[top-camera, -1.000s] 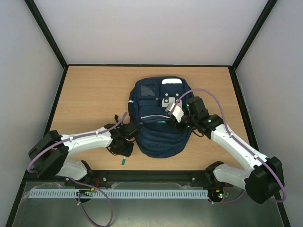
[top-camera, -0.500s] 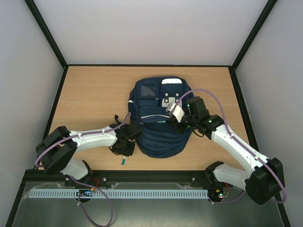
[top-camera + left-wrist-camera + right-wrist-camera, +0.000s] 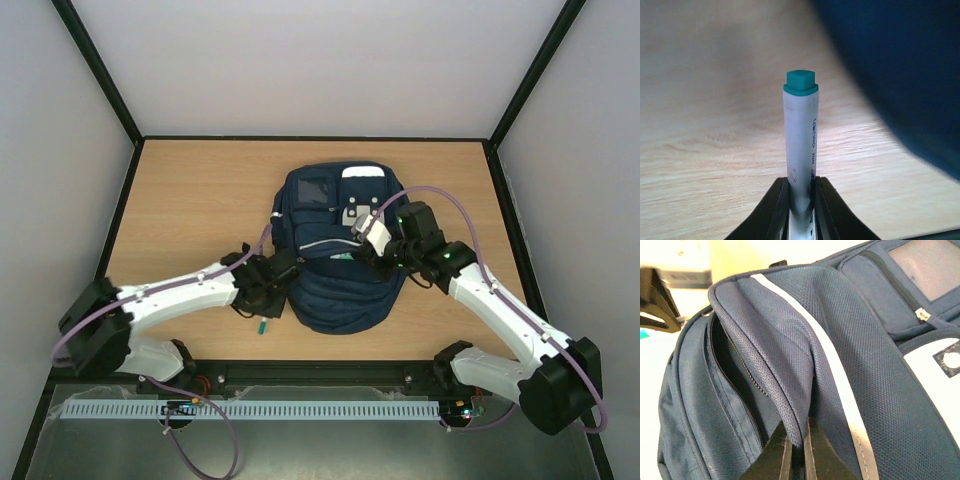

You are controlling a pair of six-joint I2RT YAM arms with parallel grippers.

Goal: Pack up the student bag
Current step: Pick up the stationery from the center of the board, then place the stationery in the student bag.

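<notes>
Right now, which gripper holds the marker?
The left gripper: shut on the white, green-capped marker, over the table beside the bag. The right gripper instead pinches the student bag fabric.

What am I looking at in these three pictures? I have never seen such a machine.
These are two white robot arms bolted at the near edge of a wooden table. The wide picture comes from a camera above; the two close ones come from cameras on the wrists. A navy student bag lies on the table. The left gripper is shut on a white pen with a green cap, beside the bag. The right gripper pinches the edge of a pocket flap and holds it up, so the pocket gapes open.
</notes>
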